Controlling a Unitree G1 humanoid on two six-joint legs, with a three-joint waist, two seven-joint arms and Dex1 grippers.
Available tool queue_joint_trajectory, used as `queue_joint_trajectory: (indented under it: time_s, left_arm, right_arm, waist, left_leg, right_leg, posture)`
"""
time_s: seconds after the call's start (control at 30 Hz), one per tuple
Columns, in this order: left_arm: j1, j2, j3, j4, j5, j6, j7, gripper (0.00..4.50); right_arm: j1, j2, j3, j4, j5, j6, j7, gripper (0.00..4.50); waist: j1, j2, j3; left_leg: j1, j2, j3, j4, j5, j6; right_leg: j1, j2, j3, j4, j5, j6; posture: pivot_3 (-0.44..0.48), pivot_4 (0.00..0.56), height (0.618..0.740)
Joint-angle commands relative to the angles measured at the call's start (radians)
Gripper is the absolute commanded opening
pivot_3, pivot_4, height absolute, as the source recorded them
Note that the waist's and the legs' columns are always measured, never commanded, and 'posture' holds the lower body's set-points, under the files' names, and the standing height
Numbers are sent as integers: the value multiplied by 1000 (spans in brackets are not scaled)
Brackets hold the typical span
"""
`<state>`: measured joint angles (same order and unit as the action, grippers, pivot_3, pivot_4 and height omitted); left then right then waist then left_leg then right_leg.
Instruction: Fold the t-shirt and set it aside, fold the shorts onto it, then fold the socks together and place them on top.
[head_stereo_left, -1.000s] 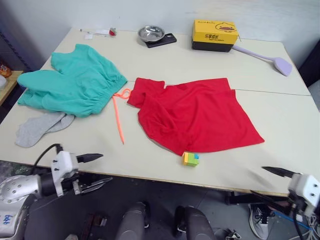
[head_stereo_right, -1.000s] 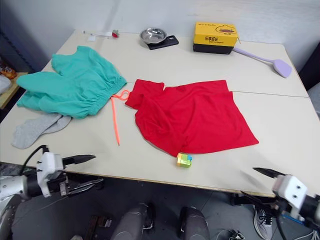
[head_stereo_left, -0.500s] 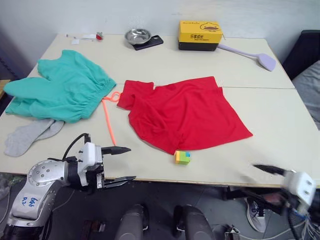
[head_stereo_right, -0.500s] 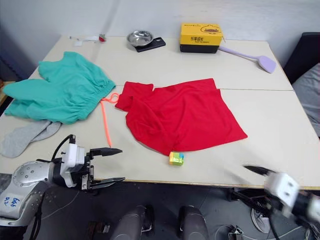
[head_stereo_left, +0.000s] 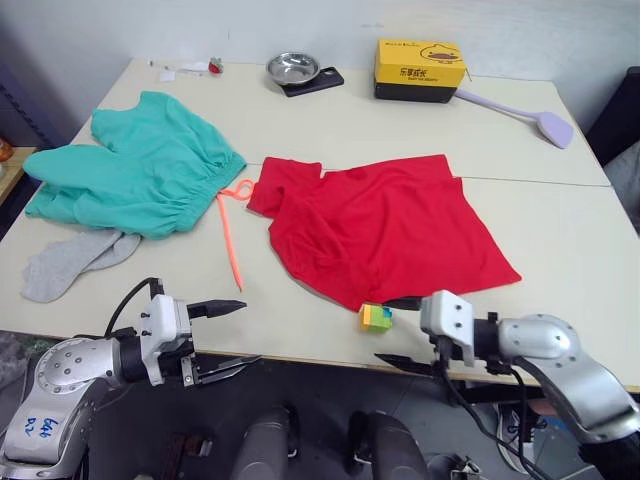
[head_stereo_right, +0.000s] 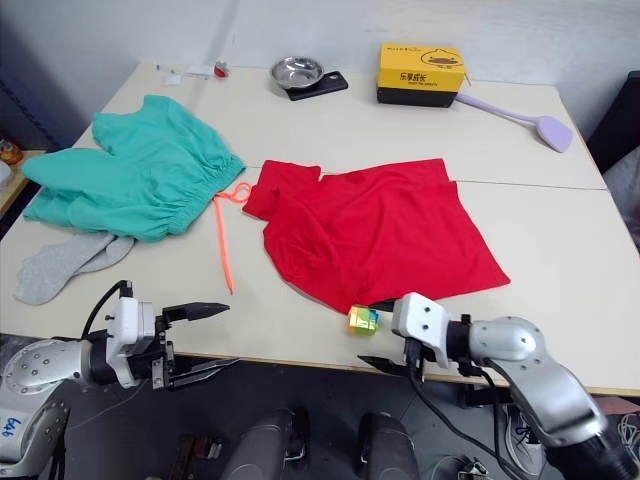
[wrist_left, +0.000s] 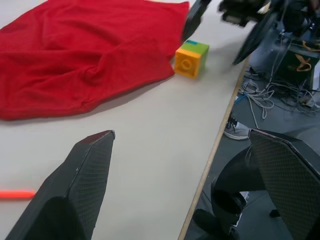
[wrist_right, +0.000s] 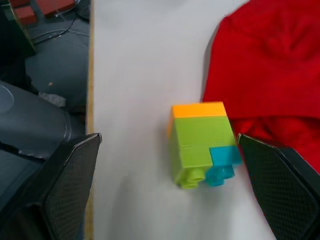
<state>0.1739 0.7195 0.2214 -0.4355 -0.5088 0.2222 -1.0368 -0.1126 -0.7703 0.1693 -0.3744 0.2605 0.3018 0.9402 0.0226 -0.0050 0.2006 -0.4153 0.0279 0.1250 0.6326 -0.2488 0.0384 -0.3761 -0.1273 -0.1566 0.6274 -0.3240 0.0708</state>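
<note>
Approaching the bright red cotton t-shirt (head_stereo_left: 385, 228), lying crumpled mid-table, both grippers are hovering at the near edge with fingers spread, empty. The right gripper (head_stereo_right: 383, 334) should be clearing the small yellow-green toy block (wrist_right: 201, 143) before pinching the hem; the right wrist view is revealing the block touching that hem.

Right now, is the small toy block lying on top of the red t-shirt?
No. The toy block rests on the bare table, just beside the edge of the t-shirt.
</note>
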Motion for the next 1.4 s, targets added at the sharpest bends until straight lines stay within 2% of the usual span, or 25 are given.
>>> queue_joint_trajectory:
  time_s: [0.03,0.2,0.23,0.3,0.53,0.67,0.77,0.87,0.97,1.03,1.13,1.27,1.4]
  left_arm:
    - [-16,-10,-17,-53,-13,-20,8,4500]
    - [-45,-21,-47,-63,-18,-29,3,4500]
    - [-49,-23,-52,-61,-19,-32,0,4500]
    - [-58,-24,-65,-61,-21,-28,-4,4500]
    - [-98,-32,-103,-51,-27,-18,-9,4500]
    - [-130,-51,-125,-46,-45,-6,-6,4500]
    - [-157,-73,-137,-45,-68,10,6,4500]
    - [-199,-114,-146,-48,-108,43,37,4500]
    - [-253,-160,-167,-47,-131,71,76,4500]
    - [-281,-183,-195,-41,-118,73,85,4500]
    - [-311,-203,-228,-23,-93,66,95,4500]
    - [-349,-202,-256,26,-20,24,97,4500]
    - [-368,-181,-261,60,35,-14,83,4500]
  right_arm:
    - [-43,15,24,39,-37,13,-7,4443]
    - [-70,45,57,95,-57,-28,23,4443]
    - [-74,50,61,103,-61,-38,28,4284]
    - [-76,56,66,116,-68,-53,30,3783]
    - [-40,47,16,133,-34,-116,68,1456]
    - [60,26,-116,60,86,-146,109,1459]
    - [150,10,-264,3,192,-109,108,1459]
    - [245,-20,-486,18,251,-62,73,1459]
    - [260,-79,-690,244,200,-126,48,1459]
    - [218,-135,-742,453,139,-181,13,1459]
    - [110,-216,-709,776,35,-296,-21,1459]
    - [-102,-269,-586,1130,-91,-357,-82,1459]
    - [-236,-273,-533,1307,-134,-387,-115,1459]
  waist:
    - [0,0,0]
    - [0,0,0]
    - [0,0,0]
    - [-2,0,0]
    - [-2,0,0]
    - [5,0,0]
    - [4,0,0]
    - [4,0,0]
    - [4,0,0]
    - [4,0,0]
    - [-2,0,0]
    - [-21,0,0]
    - [-29,1,0]
  left_leg:
    - [1,0,0,0,0,0]
    - [0,0,0,-1,2,1]
    - [0,1,0,-1,4,2]
    - [0,1,0,-1,4,2]
    - [1,1,0,-1,2,0]
    - [0,1,0,-1,4,4]
    - [-1,0,0,-1,4,4]
    - [-1,0,-1,0,4,5]
    - [0,0,-1,0,4,5]
    - [0,-1,0,0,5,7]
    - [3,-1,3,0,6,7]
    - [8,1,9,-3,10,1]
    - [10,4,12,-3,11,-1]
  right_leg:
    - [0,0,0,0,0,0]
    - [0,1,0,0,0,0]
    - [0,1,0,0,0,0]
    - [0,1,0,0,0,0]
    - [0,1,0,1,0,0]
    - [0,2,-1,0,0,0]
    - [0,1,-1,0,0,0]
    - [1,1,-1,0,1,1]
    - [2,1,-1,0,1,1]
    - [2,1,0,0,2,1]
    - [3,2,1,1,2,1]
    - [3,5,6,2,1,1]
    - [1,9,14,3,2,-1]
  posture:
    - [0,150,740]
    - [0,150,740]
    - [0,150,740]
    - [0,150,740]
    - [0,150,740]
    - [0,150,740]
    - [0,150,740]
    - [0,150,740]
    - [0,150,740]
    - [0,150,740]
    - [0,150,740]
    - [0,150,740]
    - [0,150,740]
